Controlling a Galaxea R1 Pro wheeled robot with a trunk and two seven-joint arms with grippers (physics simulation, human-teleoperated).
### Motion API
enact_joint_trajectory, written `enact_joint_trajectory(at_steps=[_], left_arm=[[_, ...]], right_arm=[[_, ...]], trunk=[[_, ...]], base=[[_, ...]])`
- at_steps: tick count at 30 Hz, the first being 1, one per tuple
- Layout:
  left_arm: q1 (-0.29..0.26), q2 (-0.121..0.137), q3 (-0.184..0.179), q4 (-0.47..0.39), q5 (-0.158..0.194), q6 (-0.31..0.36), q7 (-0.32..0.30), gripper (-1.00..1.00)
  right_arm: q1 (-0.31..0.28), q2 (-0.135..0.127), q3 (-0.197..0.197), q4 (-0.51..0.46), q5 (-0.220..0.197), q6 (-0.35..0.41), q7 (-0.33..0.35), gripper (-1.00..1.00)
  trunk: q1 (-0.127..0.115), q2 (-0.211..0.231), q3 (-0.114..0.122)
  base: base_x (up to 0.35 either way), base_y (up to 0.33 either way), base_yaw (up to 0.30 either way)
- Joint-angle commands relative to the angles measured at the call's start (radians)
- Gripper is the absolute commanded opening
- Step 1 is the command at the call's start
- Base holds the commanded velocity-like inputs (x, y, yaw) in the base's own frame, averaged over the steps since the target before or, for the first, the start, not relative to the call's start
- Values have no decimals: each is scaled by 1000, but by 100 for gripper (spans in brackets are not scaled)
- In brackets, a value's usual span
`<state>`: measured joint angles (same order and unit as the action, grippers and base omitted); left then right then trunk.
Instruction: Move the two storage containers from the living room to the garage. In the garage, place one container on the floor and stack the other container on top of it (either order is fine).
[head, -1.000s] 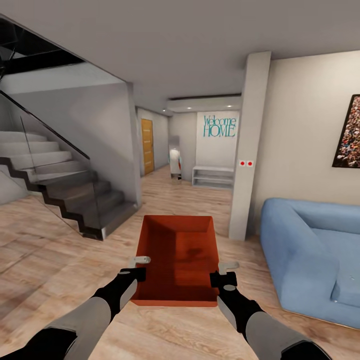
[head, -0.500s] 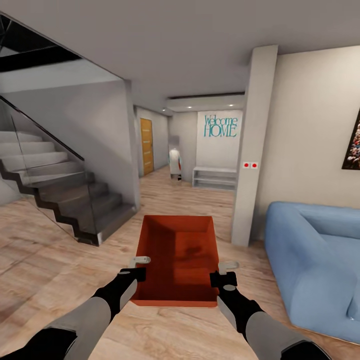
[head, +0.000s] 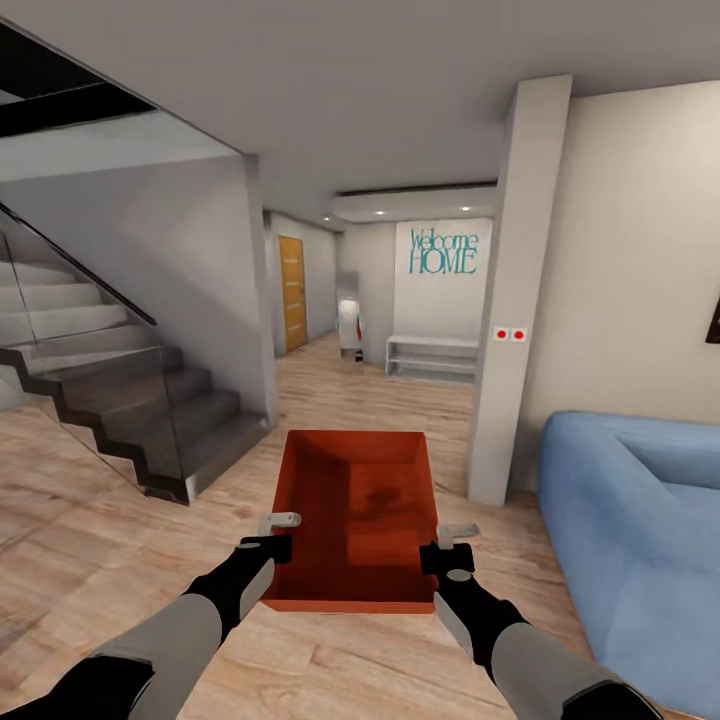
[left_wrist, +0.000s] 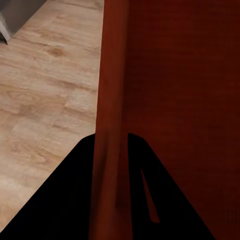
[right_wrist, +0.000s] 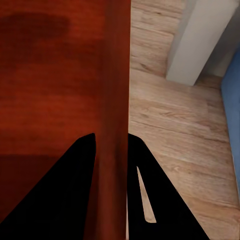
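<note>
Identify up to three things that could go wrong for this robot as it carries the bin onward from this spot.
1. The red-orange open-top rectangular bin is held only by its thin side walls, the left gripper and right gripper each pinching one; a jolt might let it slip.
2. The white square pillar stands close ahead on the right; the bin could clip it.
3. The dark staircase with glass side narrows the passage on the left.
</note>
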<state>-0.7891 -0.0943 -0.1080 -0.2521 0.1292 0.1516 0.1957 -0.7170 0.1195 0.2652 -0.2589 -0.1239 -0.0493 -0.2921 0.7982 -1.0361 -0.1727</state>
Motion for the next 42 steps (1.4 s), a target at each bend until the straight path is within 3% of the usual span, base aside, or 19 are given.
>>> enact_joint_trajectory(at_steps=[1, 23, 24, 27, 33, 42], left_arm=[[-1, 47, 62, -6, -14, -43, 11, -100], [-1, 47, 76, -6, -14, -43, 11, -100], [-1, 7, -4, -8, 9, 2, 12, -100], [-1, 17, -56, -10, 68, -20, 11, -100], [-1, 33, -138, -8, 157, -24, 11, -100], [-1, 39, -200, -5, 228, -41, 12, -100]], right_arm=[[-1, -14, -67, 3, -17, -6, -61, -100], [-1, -14, -67, 4, -19, -4, -61, -100], [0, -5, 3, 4, -16, -7, -12, -100], [0, -4, 9, -10, -13, -7, -14, -100], [-1, 4, 5, -5, 0, -6, -14, -100], [-1, 6, -28, -9, 56, -8, -9, -100]], trunk=[[1, -1, -1], [1, -1, -1], [1, -1, -1], [1, -1, -1], [1, -1, -1], [1, -1, -1]], base=[[323, 0, 0], [323, 0, 0], [0, 0, 0], [0, 0, 0], [0, 0, 0], [88, 0, 0]])
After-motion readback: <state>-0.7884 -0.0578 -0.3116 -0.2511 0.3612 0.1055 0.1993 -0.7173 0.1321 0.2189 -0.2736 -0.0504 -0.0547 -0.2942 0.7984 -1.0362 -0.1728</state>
